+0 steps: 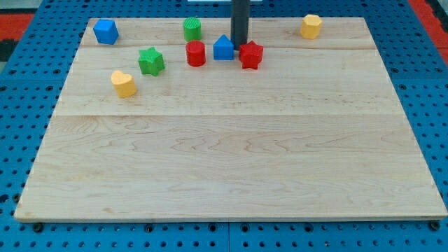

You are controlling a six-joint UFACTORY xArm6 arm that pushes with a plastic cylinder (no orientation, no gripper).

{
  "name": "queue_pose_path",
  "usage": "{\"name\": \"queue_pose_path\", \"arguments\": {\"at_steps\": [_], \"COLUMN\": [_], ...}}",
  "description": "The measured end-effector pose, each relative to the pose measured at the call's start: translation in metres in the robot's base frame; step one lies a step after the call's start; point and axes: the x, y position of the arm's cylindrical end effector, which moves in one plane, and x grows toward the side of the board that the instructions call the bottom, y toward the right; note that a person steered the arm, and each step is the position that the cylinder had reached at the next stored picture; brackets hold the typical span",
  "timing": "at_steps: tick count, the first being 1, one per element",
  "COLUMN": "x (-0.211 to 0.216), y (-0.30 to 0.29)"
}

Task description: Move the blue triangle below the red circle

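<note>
The blue triangle [223, 48] sits near the view's top, just right of the red circle [196, 53] and left of a red star [251, 54]. My tip [239, 45] comes down from the view's top and rests between the blue triangle and the red star, close to the triangle's upper right side. The red circle stands upright on the wooden board [231, 154].
A green circle [192, 29] lies above the red circle. A green star [151, 61] and a yellow heart [124, 83] lie to the left. A blue cube [106, 31] is at the top left, a yellow hexagon [311, 26] at the top right.
</note>
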Motion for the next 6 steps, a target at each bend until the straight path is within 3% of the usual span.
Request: {"name": "queue_pose_path", "arguments": {"at_steps": [1,2,4,5,6], "x": [0.036,0.040,-0.026,-0.022,0.020], "y": [0.000,0.000,0.015,-0.001,-0.023]}}
